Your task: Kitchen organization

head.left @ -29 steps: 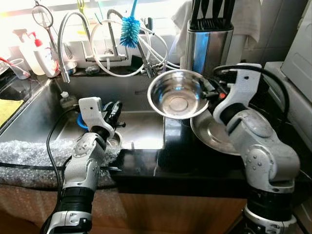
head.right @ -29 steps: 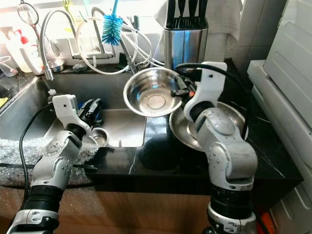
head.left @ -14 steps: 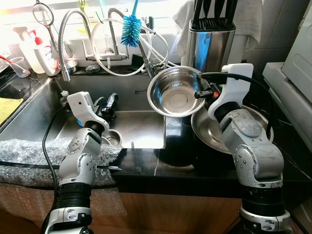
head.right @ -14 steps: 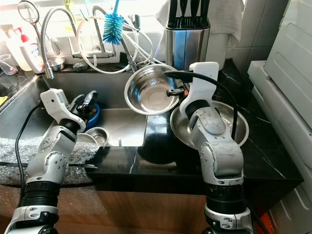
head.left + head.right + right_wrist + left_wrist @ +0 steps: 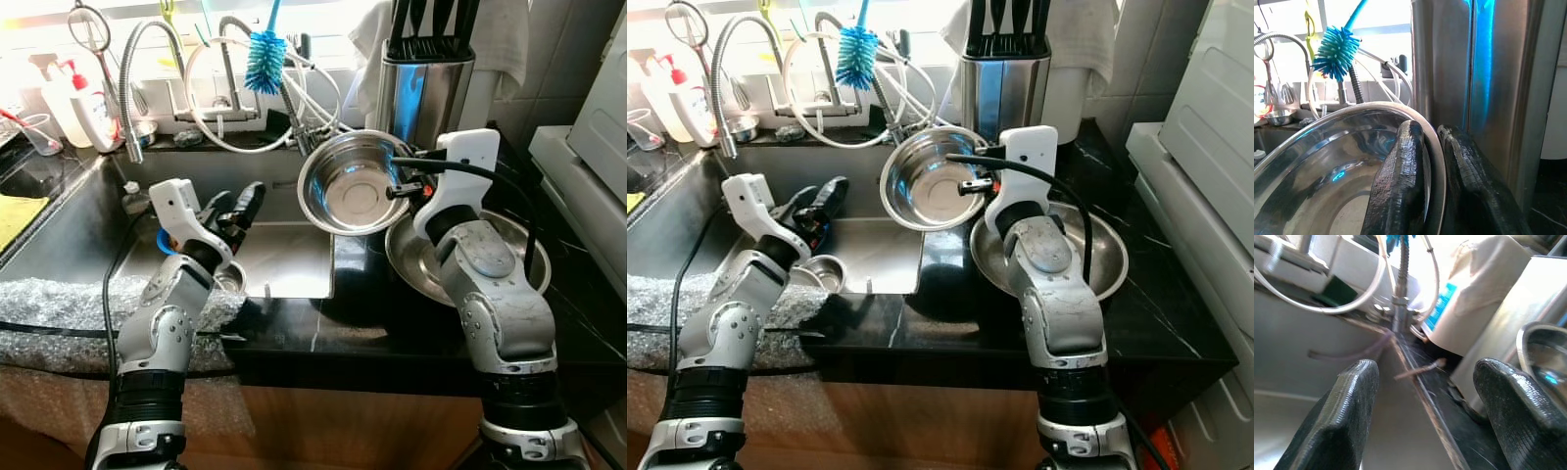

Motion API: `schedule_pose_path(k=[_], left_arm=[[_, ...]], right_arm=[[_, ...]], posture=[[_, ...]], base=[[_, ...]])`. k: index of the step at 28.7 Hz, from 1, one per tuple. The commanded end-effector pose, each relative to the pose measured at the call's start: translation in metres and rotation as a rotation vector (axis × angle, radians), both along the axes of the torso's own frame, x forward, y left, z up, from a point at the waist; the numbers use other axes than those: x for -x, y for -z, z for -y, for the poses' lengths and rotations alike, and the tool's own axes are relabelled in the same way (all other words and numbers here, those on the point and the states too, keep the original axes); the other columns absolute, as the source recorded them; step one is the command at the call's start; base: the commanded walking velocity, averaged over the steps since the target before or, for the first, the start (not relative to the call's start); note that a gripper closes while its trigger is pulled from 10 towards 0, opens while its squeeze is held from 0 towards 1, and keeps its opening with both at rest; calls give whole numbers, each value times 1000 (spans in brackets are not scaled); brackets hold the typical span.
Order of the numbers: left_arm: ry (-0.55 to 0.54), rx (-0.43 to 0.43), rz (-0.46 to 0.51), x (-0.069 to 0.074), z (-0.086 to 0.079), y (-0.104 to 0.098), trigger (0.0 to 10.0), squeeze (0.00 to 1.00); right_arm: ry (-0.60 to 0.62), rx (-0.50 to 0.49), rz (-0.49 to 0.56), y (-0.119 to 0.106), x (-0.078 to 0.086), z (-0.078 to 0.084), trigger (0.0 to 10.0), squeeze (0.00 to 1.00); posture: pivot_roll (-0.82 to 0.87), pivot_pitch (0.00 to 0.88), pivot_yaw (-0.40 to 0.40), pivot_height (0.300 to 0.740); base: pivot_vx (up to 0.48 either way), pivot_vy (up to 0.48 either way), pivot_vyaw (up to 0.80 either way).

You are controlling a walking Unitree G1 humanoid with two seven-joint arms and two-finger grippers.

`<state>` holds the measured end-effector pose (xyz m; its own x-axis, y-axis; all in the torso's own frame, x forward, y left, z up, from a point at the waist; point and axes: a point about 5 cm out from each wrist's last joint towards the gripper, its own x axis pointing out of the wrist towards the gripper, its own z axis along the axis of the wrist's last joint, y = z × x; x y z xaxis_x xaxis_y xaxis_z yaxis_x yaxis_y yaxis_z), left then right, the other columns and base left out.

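My right gripper is shut on the rim of a steel bowl, which hangs tilted above the edge between sink and counter. In the right wrist view both fingers pinch that bowl's rim. A wider steel bowl lies on the black counter behind my right arm, partly hidden by it. My left gripper hangs open over the sink, nothing between its fingers. A small steel cup stands in the sink below it.
A steel knife block stands behind the held bowl. A blue bottle brush, faucet hoses and a soap bottle line the back ledge. Bubble wrap covers the front left counter. A white appliance is at the right.
My left gripper has swung to the right over the sink and now points toward the bowl. My right arm has drawn in, still holding the bowl at about the same place.
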<state>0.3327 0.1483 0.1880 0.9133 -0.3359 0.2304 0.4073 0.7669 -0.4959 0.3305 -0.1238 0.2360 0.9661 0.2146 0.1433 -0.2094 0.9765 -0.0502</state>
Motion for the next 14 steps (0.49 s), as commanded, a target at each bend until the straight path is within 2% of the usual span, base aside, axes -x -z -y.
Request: schedule_pose_path(k=[1, 5, 14], left_arm=[[30, 45, 16, 3, -1, -6, 10000, 0], [62, 82, 27, 5, 1, -10, 10000, 0], [139, 76, 41, 10, 9, -13, 10000, 0]], right_arm=[[-19, 15, 36, -6, 0, -4, 10000, 0], [-13, 30, 43, -5, -1, -3, 10000, 0], [-17, 59, 48, -1, -2, -3, 10000, 0]], posture=[[-54, 0, 71, 740], [-53, 0, 69, 740], [-49, 0, 68, 740]], base=[[0, 0, 0], [0, 0, 0], [0, 0, 0]])
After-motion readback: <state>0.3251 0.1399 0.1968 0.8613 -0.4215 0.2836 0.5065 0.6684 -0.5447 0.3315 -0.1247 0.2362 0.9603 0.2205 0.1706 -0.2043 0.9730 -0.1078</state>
